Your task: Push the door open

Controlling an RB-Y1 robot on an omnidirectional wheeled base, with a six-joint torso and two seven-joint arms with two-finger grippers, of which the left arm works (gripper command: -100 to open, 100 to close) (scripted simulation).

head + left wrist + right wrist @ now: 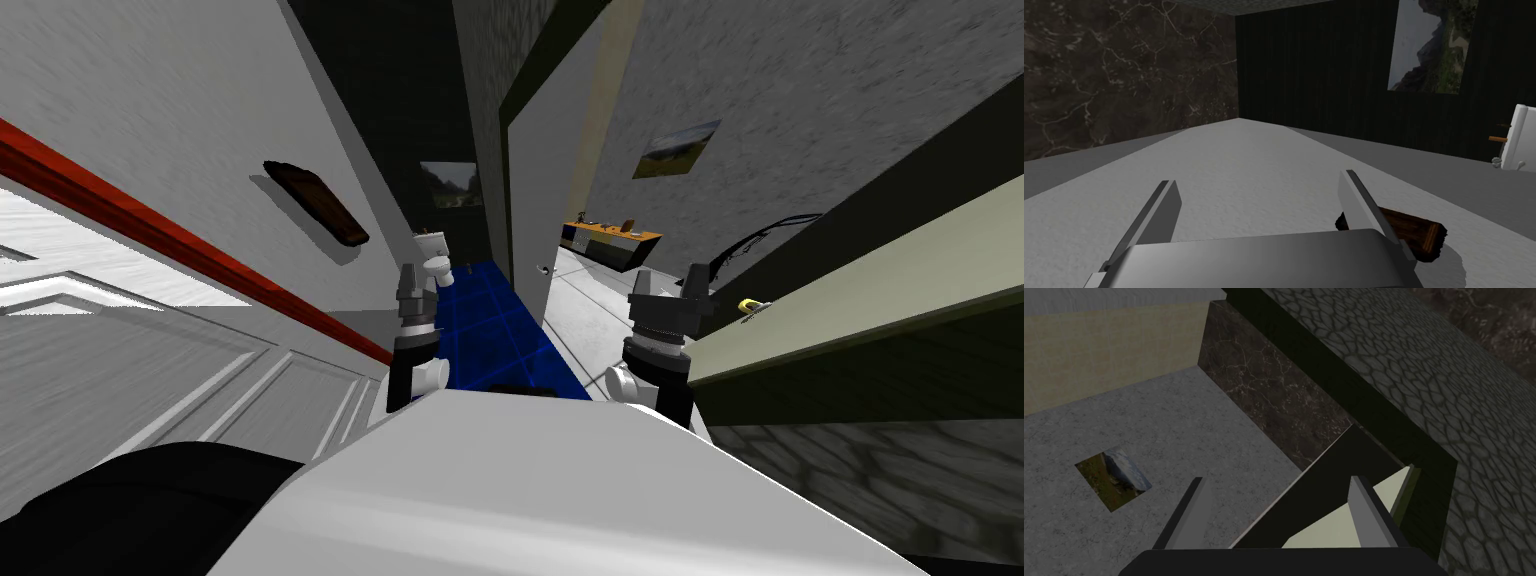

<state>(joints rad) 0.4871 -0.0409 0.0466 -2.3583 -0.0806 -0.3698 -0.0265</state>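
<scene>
**Snag risk at the pale green door (860, 290)**

Judged to be the door meant: pale green, dark-framed, slanting away along the right side of a narrow passage, seemingly already part-way open. Just beside its far end, left of the yellow knob (748, 304), the right gripper (668, 275): blades spread wide, nothing between them. Contact with the panel not to be told. Seen from the right wrist, the pale green face right behind one blade. Close along the grey left wall (200, 120), the left gripper (416, 272), likewise wide and empty, with a dark wooden plaque (318, 203) just past one blade.

Likely trouble: hooking the knob with a thin tip, or slipping a blade past the panel's edge, and so wrenching the wrist instead of swinging the door. Pressing this near one end, possibly the hinge side, may shift it little. Any turn leftward could scrape the plaque. Further ahead, a grey door (528, 200) ajar, edge-on beside blue floor (500, 320): easy to clip when driving on.
</scene>
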